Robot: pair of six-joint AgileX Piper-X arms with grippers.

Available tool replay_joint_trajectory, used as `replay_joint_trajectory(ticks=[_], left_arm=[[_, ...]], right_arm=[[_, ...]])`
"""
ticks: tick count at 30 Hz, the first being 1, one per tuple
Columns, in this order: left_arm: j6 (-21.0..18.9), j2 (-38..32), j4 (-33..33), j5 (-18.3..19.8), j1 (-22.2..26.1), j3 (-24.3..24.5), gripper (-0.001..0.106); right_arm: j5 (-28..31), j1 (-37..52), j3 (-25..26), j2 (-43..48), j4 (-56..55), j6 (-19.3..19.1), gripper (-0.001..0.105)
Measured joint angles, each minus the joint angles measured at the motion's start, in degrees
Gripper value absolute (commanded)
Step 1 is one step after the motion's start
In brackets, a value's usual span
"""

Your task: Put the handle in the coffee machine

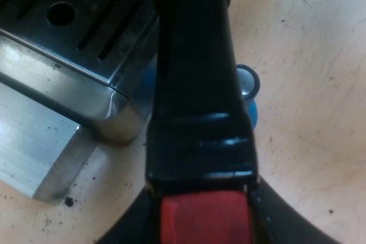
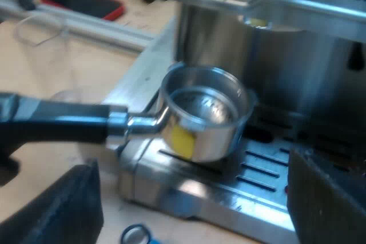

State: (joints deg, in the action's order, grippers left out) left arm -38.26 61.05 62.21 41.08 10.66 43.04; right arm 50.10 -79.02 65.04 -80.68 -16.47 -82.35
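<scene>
Two fingers [image 1: 286, 221] of your left gripper [image 1: 203, 227] pinched the holder [image 2: 203, 115] at its red end [image 1: 206, 218]. Its long axis lay about level: cup mouth up over the drip tray [image 2: 257, 178] at the coffee machine [image 2: 297, 61] front, handle pointing away from it. Your right gripper [image 2: 194, 210] hung near the tray, fingers spread wide, holding nothing.

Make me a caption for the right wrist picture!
Metal holder hangs over the espresso machine's drip tray, blue tamper nearby.
</scene>
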Motion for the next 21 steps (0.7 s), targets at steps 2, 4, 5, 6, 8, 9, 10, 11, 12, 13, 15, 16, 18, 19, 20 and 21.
replay_joint_trajectory(ticks=[2,4,5,6,8,9,10,11,12,13,15,16,18,19,20,21], left_arm=[[0.9,1.3,-0.6,0.4,0.0,0.0,0.000],[2.1,2.9,-1.7,0.6,0.0,0.0,0.000],[2.7,3.6,-2.3,0.7,0.0,0.0,0.000],[2.9,4.0,-2.5,0.7,0.0,0.0,0.000],[3.6,5.2,-4.0,1.4,0.0,0.0,0.000],[3.6,5.6,-4.6,1.4,0.0,0.0,0.000],[3.6,6.4,-5.3,1.4,0.0,0.0,0.000],[3.6,6.6,-5.7,1.5,0.0,0.0,0.000],[3.6,7.6,-6.3,1.7,0.0,0.0,0.000],[4.0,8.6,-6.6,1.8,0.0,0.2,0.000],[4.7,10.0,-6.4,2.3,0.0,1.2,0.000],[5.2,11.1,-6.4,2.8,0.0,1.8,0.000],[5.8,12.1,-6.5,3.7,0.0,2.9,0.000],[6.5,13.0,-6.4,4.1,0.0,4.2,0.000],[7.3,13.8,-6.6,4.5,0.0,5.1,0.000],[7.6,14.2,-6.8,4.7,0.0,5.6,0.000]], right_arm=[[1.3,0.0,0.0,-1.3,1.4,-0.3,0.069],[2.1,0.0,0.0,-2.8,3.3,-1.0,0.068],[2.5,0.0,0.0,-3.4,4.3,-1.0,0.068],[2.9,0.0,0.0,-3.8,4.8,-1.2,0.068],[3.6,0.0,0.0,-5.1,6.7,-1.2,0.068],[3.7,0.0,0.0,-5.5,7.2,-1.2,0.068],[4.3,0.0,0.0,-6.0,8.1,-1.3,0.068],[4.5,0.0,0.0,-6.3,8.6,-1.5,0.068],[5.2,0.0,0.0,-6.7,9.7,-1.6,0.068],[5.9,0.0,0.0,-7.2,10.8,-1.8,0.068],[6.2,0.0,0.0,-7.5,11.8,-1.9,0.068],[6.7,0.0,0.0,-8.1,13.6,-2.7,0.068],[6.8,0.0,0.0,-8.8,15.2,-3.0,0.068],[7.0,0.2,0.0,-9.3,16.0,-3.0,0.068],[7.1,0.2,0.0,-9.7,16.5,-3.0,0.068],[7.1,0.4,0.0,-9.8,16.5,-3.1,0.068]])
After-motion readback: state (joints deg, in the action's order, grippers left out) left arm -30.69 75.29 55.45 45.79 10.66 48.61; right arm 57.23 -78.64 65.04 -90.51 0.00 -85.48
